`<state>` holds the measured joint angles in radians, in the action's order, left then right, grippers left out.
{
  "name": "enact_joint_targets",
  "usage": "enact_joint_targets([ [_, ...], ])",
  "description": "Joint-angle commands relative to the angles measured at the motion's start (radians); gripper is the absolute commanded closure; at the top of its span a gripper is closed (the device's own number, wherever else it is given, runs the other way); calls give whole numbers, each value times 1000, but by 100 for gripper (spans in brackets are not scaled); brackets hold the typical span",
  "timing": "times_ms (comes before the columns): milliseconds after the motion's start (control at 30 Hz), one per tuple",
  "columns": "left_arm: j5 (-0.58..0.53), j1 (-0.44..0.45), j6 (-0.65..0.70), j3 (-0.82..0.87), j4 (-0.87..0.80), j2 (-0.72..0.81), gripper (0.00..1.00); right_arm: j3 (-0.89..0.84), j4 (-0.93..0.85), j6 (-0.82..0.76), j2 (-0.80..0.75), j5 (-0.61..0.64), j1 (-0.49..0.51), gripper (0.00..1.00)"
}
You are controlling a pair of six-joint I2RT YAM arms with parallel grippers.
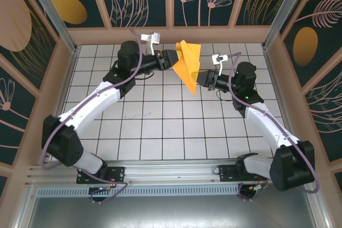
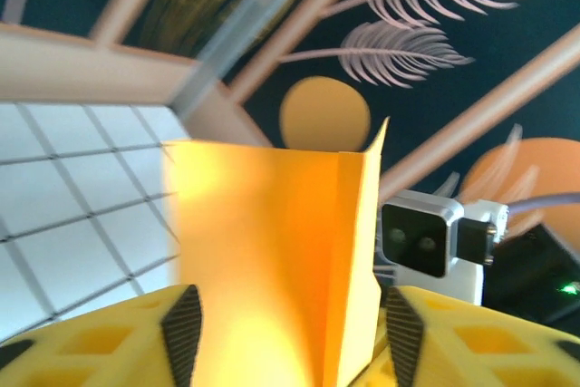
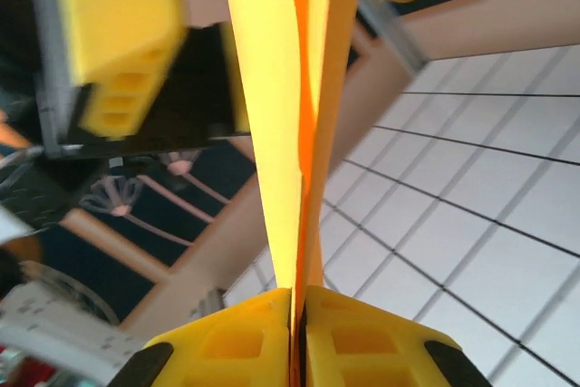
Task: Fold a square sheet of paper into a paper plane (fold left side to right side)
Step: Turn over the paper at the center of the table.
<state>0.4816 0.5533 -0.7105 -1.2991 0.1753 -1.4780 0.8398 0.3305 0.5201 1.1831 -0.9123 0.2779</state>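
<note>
Bright, even light — orange paper (image 2: pixel 263 242) glaring, blurred

- Left wrist view: paper plane (image 2: pixel 272 251) lower edge cut off at frame bottom; wall (image 2: pixel 507 33) behind blurred.
- Right wrist view: plane top runs past frame edge; pinched strip hidden inside the right gripper (image 3: pixel 296 314) jaws.
- Top view: fold layers too small to tell.

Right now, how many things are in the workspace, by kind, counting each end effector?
Paper, orange, folded: 1
End effectors: 2 (left end effector, right end effector)
Total: 3
</note>
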Motion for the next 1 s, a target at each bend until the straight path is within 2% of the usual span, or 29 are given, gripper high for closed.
enact_joint_targets([
  [0,-224,-11,144,45,-120,158,37,99,-372,-233,-49,258,38,89],
  [133,-340,-9,169,143,-144,288,37,231,-691,-307,-22,785,219,89],
  [200,-394,-10,162,202,-147,351,37,311,-843,-286,41,1098,354,90],
  [300,-466,-10,150,275,-155,427,38,415,-1045,-226,179,1422,501,90],
  [367,-508,-9,142,309,-164,468,38,472,-1157,-176,280,1558,564,90],
  [500,-559,-10,129,357,-180,525,39,557,-1316,-97,480,1724,663,89],
  [667,-572,-10,129,372,-193,551,39,631,-1463,-26,716,1868,732,89],
  [833,-563,-9,121,387,-192,555,39,642,-1460,-38,869,1860,753,89],
  [967,-556,-10,118,393,-195,549,39,617,-1375,-97,900,1772,757,88],
])
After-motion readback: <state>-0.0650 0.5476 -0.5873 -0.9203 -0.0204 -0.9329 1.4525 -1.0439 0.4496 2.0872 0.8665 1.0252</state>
